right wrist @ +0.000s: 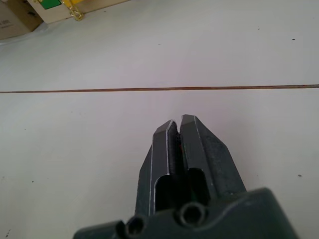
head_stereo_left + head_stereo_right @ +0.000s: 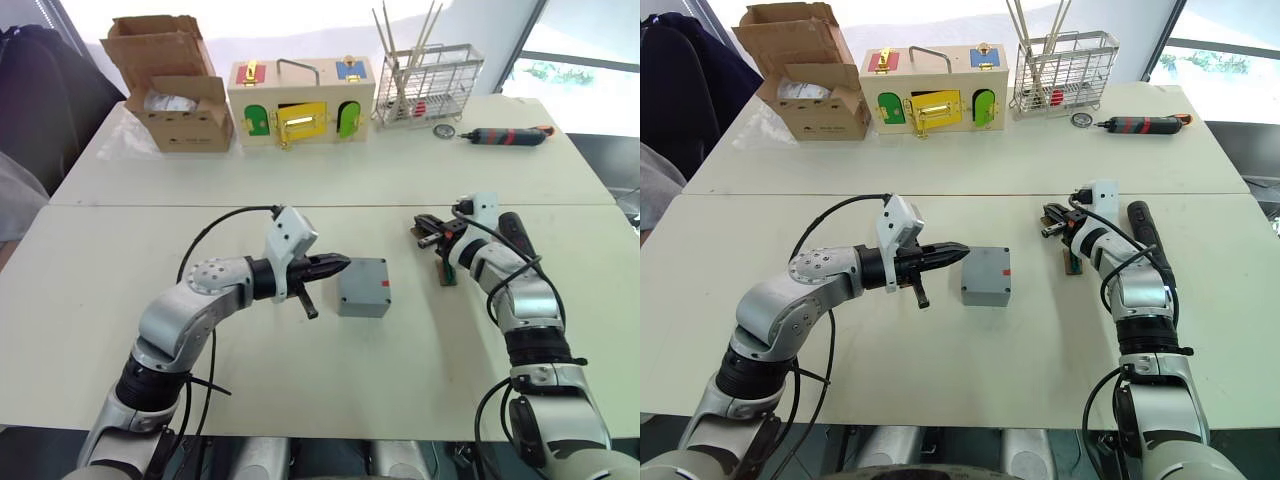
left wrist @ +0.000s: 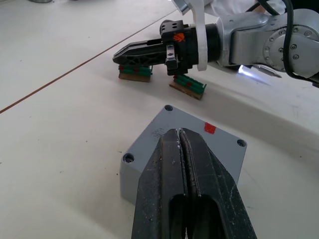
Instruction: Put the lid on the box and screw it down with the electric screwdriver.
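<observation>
Two pale tables (image 2: 330,380) stand end to end under bright windows; along the far one you see a cardboard box (image 2: 180,95), a wooden box with coloured doors (image 2: 300,105), a wire rack (image 2: 428,85) and a slim red-and-black screwdriver (image 2: 508,137).

Task status, as you can judge it:
- The box (image 2: 364,287) sits on the near table, roughly central, with a red mark on its top. In the left wrist view its top face shows screw holes at the corners, so the lid (image 3: 199,137) appears to be seated already. Treat this as probable, not confirmed.
- Screwing down is not yet done. The electric screwdriver (image 2: 1145,232) lies on the table just beside the right forearm, with no gripper on it.

Gripper status:
- The left gripper (image 2: 338,266) hangs just beside the box, tips near its upper edge. Its jaws are pressed together and hold nothing.
- The right gripper (image 3: 122,56) rests near two small green-and-brown parts (image 3: 187,87), well apart from the box. Its jaws are closed with only a hairline gap, and empty.

Limits of what you can verify:
- The seam between lid and box is hard to make out.
- You cannot tell whether screws sit in the corner holes.
- The electric screwdriver's bit and much of its body are hidden behind the right arm.
- The identity of the green-and-brown parts is unclear
</observation>
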Robot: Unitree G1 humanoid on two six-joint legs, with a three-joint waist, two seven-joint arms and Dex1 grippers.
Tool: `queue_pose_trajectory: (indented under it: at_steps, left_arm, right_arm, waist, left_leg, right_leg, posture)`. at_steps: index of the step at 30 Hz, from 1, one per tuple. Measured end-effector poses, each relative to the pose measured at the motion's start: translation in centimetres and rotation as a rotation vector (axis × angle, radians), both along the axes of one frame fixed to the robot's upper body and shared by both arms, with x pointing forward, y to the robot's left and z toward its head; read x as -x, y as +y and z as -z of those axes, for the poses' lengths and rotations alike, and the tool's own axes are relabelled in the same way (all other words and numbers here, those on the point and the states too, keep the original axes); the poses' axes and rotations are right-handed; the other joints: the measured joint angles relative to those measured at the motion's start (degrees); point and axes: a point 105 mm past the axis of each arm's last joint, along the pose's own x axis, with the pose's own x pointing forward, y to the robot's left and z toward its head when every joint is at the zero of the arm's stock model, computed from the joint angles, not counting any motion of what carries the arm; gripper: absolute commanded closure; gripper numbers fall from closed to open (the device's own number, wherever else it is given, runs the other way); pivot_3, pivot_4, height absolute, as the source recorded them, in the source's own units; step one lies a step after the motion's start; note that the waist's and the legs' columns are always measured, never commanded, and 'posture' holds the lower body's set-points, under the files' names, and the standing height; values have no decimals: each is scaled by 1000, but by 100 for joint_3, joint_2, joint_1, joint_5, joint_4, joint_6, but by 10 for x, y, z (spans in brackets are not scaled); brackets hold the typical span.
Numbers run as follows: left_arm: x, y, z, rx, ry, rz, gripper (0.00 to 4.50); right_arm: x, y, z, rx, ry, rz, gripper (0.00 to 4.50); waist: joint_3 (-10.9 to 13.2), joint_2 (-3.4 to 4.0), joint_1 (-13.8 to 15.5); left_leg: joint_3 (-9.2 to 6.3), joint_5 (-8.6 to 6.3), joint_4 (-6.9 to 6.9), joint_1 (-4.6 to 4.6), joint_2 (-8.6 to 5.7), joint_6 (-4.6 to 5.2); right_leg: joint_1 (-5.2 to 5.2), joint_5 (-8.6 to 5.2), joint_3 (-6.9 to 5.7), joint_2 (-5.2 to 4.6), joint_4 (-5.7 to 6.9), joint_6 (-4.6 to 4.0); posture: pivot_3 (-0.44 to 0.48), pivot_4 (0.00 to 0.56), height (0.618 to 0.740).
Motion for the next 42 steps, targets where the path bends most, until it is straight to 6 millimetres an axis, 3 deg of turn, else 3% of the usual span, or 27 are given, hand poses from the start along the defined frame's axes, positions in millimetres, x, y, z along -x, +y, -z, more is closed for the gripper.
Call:
queue_pose_trajectory:
  at_steps: [7, 13, 22, 26, 29, 32, 38, 42]
  left_arm:
    - [0, 0, 1, -2, 1, -3, 4500]
    - [0, 0, 1, -2, 3, -3, 4500]
    - [1, 0, 1, -1, 4, 2, 4500]
    - [9, 10, -3, -26, 12, 46, 4500]
    - [16, 18, -5, -52, 15, 75, 4500]
    - [25, 22, 4, -70, 53, 100, 4500]
    - [28, 27, 11, -97, 75, 97, 4500]
    - [27, 27, 11, -94, 70, 92, 4500]
  right_arm:
    - [1, 1, -2, 0, 0, -2, 4428]
    - [5, 5, -26, -1, -60, -16, 4428]
    - [10, 3, -45, 3, -96, -30, 4428]
    - [53, 22, -70, -18, -139, -266, 4428]
    - [80, 39, -61, -48, -73, -403, 4428]
    - [92, 52, -51, -68, -14, -464, 4428]
    - [98, 73, -40, -78, 12, -518, 4428]
    - [98, 75, -34, -69, 31, -520, 4428]
  waist:
    - [0, 0, 1]
    - [0, 0, 6]
    - [0, 0, 7]
    - [0, 0, 13]
    - [0, 0, 2]
    - [0, 0, 4]
    - [0, -1, 41]
    - [0, -1, 27]
  left_leg:
    - [0, 0, 0, 0, 0, 0]
    - [0, 0, 0, 0, 0, 0]
    - [0, 0, 0, -1, 0, 0]
    - [-5, -1, -10, -9, 2, 2]
    - [5, -2, -1, -2, 2, 3]
    - [5, -2, -1, 0, 4, 3]
    - [2, -2, -1, -2, 1, 3]
    - [2, -2, -1, -2, 2, 3]
  right_leg:
    - [0, 0, 0, 0, 0, 0]
    - [-1, 0, 0, 0, 0, 0]
    - [-2, 0, 1, 0, 0, 0]
    - [-11, 0, 0, 1, 0, 0]
    - [-4, 0, 7, 0, -1, 0]
    - [-5, -1, 8, 2, 4, -1]
    - [-5, -1, 8, 0, 0, -1]
    - [-6, -1, 8, 0, 1, -1]
  posture:
    - [0, 150, 731]
    - [0, 150, 731]
    - [0, 150, 731]
    - [0, 150, 731]
    - [0, 150, 731]
    - [0, 150, 731]
    - [0, 150, 731]
    - [0, 150, 731]
